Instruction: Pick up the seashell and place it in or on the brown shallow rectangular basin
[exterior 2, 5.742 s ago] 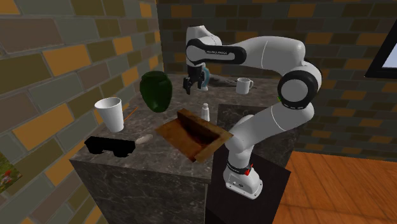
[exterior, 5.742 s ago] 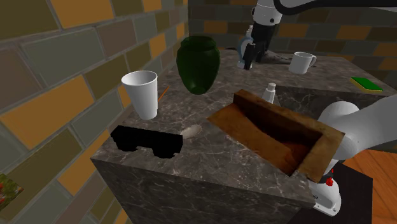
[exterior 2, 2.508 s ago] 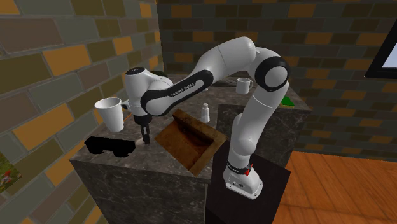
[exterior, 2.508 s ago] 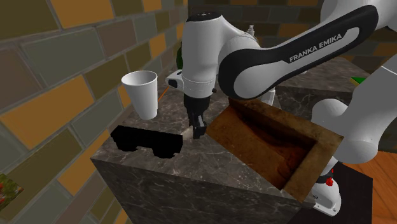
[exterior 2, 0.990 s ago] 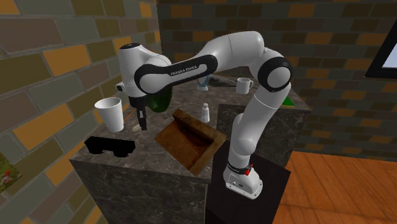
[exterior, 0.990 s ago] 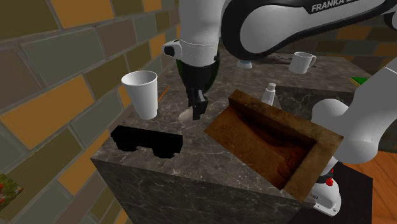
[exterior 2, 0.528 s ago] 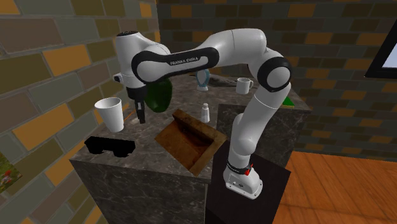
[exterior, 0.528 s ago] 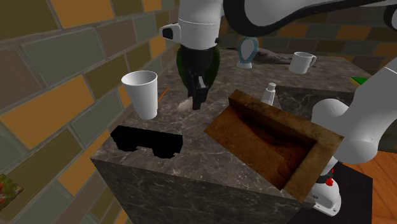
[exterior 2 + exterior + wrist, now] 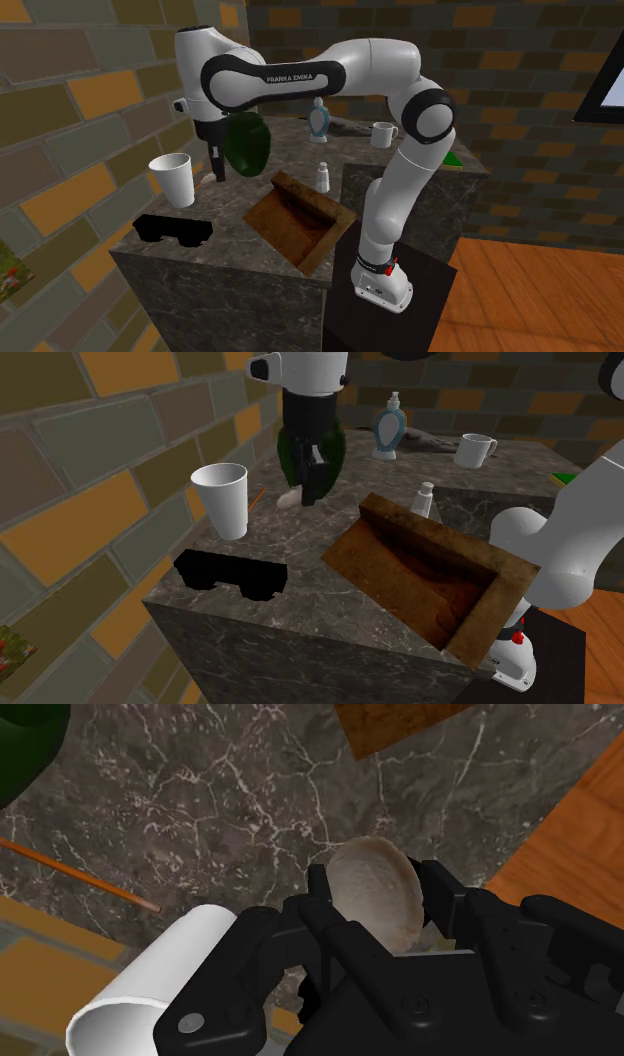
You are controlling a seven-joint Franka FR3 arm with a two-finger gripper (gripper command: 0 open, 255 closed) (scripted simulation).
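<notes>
The all-black two-finger claw [image 9: 309,495] is closed on the pale, rounded, beige-white seashell [image 9: 372,886]; in the wrist view its fingers clasp the shell on both sides. The shell hangs above the dark marbled stone desk [image 9: 330,607], between the tall white cup [image 9: 222,497] and the dark green glossy vase [image 9: 250,145]. It is well apart from the brown shallow rectangular basin [image 9: 430,577], which sits at the desk's edge nearer the stand.

light: dim, even | shadows: soft (darkest inside the basin [image 9: 400,557]) | white arm [image 9: 370,60] brightest
</notes>
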